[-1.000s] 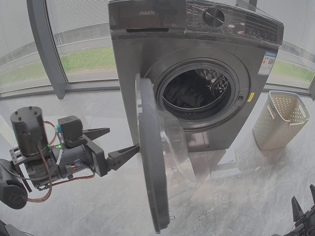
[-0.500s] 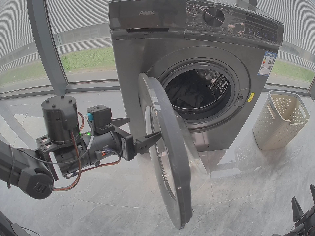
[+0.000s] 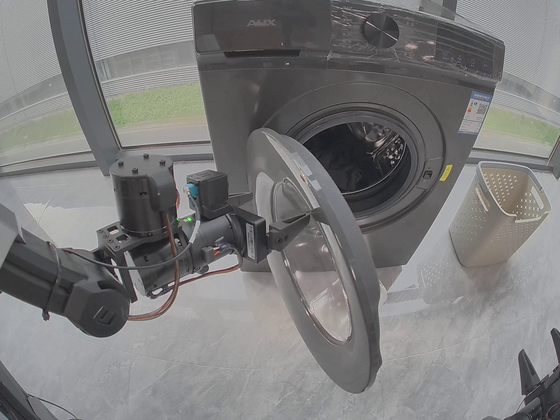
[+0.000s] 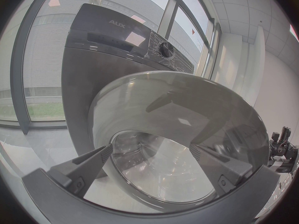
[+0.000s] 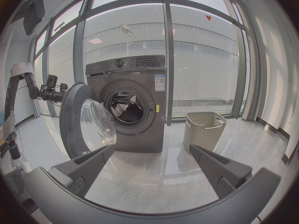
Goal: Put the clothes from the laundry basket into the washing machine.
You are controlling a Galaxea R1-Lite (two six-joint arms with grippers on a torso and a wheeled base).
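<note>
The grey washing machine [image 3: 350, 88] stands ahead with its round door [image 3: 315, 252] swung half way between open and shut. Dark clothes [image 3: 344, 158] lie inside the drum. My left gripper [image 3: 280, 206] is open, and one fingertip [image 3: 303, 220] rests against the door's outer face. From the left wrist, the door's glass [image 4: 162, 168] sits right in front of the left gripper [image 4: 151, 148]. The cream laundry basket [image 3: 501, 214] stands on the floor right of the machine, with no clothes visible in it. My right gripper [image 3: 539, 368] is open, low at the right, far from everything.
Tall windows with dark frames [image 3: 81, 71] run behind and beside the machine. The pale marble floor [image 3: 192, 357] is bare in front of it. In the right wrist view, the machine [image 5: 130, 109], the basket [image 5: 204, 128] and the right gripper [image 5: 151, 150] appear.
My left gripper has travelled right, toward the machine, with a finger against the door. The door has swung from edge-on toward the opening. The right arm has stayed still.
</note>
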